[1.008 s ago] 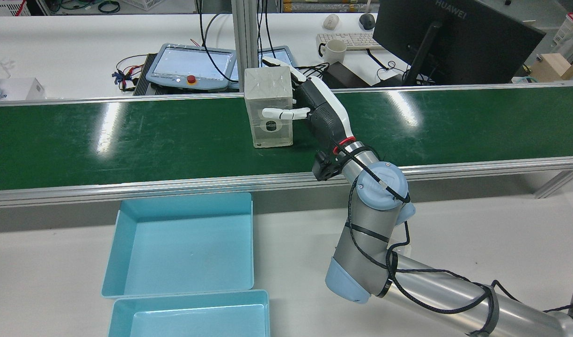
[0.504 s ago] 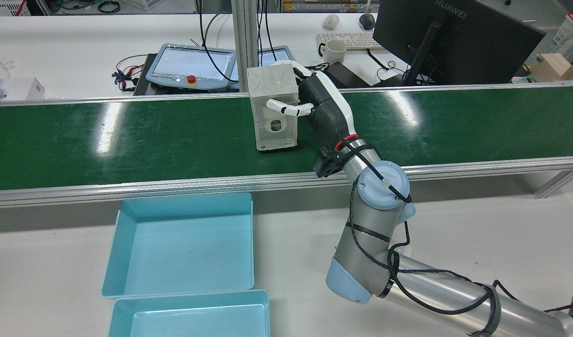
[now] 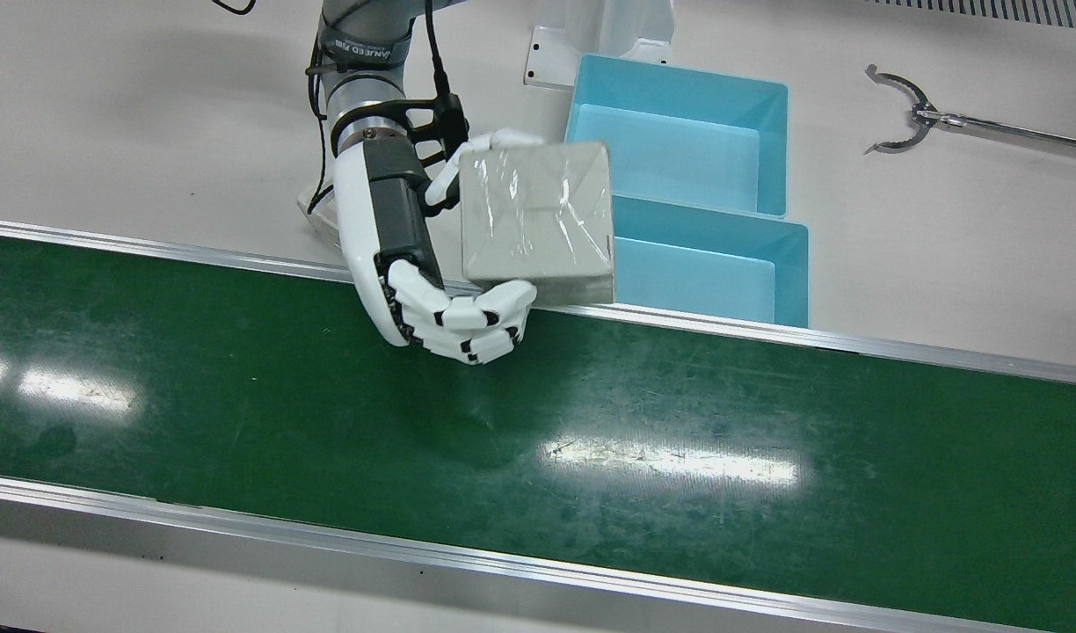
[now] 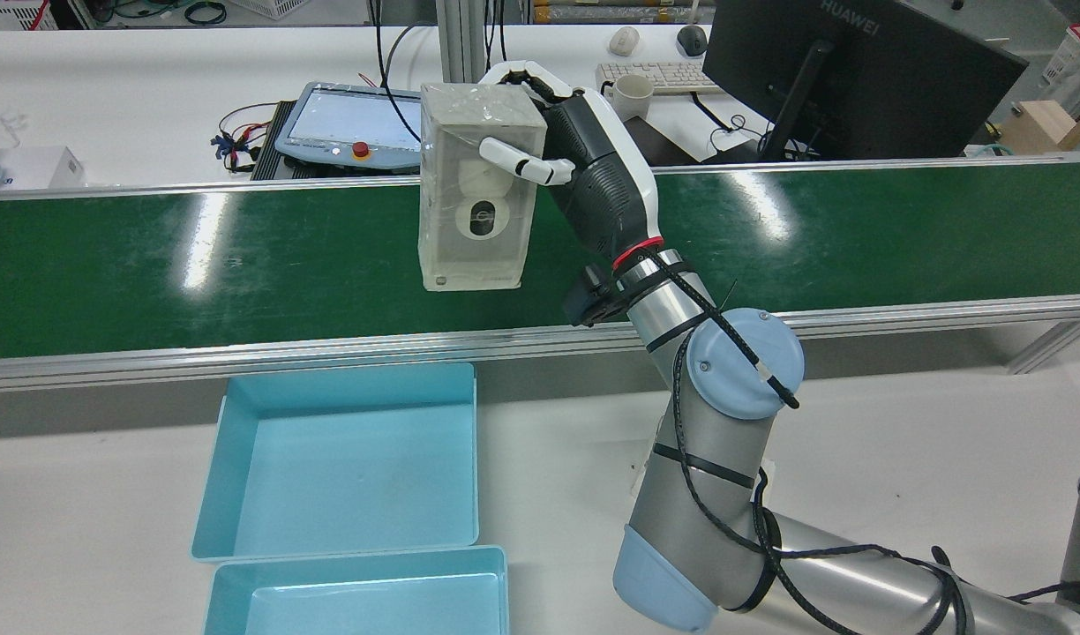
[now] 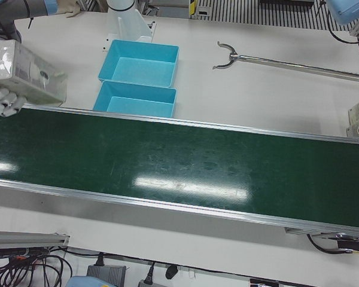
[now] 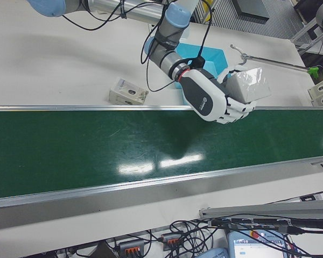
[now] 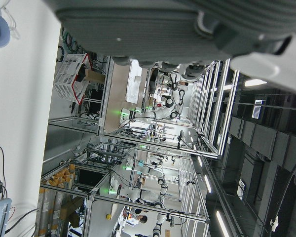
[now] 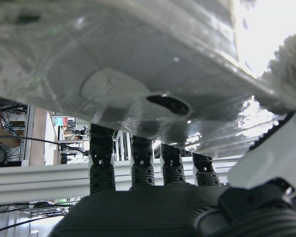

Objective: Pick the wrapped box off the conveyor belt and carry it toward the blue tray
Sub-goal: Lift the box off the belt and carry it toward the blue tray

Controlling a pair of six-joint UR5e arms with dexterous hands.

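Right hand (image 4: 584, 168): your fingers pinch the wrapped box (image 4: 474, 190) from its right side.
Box: now clear of the conveyor belt (image 4: 240, 256); a second ago it stood there.
Tray (image 4: 346, 459): near and left, carry there next.
Left hand: not visible.

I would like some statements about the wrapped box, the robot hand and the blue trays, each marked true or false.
1. The right robot hand holds the wrapped box. True.
2. The box rests on the conveyor belt. False: it is lifted clear of it.
3. Both blue trays are empty. True.
4. The box lies inside a tray. False: it is held at the belt's edge, beside the trays.
5. A grabber tool lies on the table. True.
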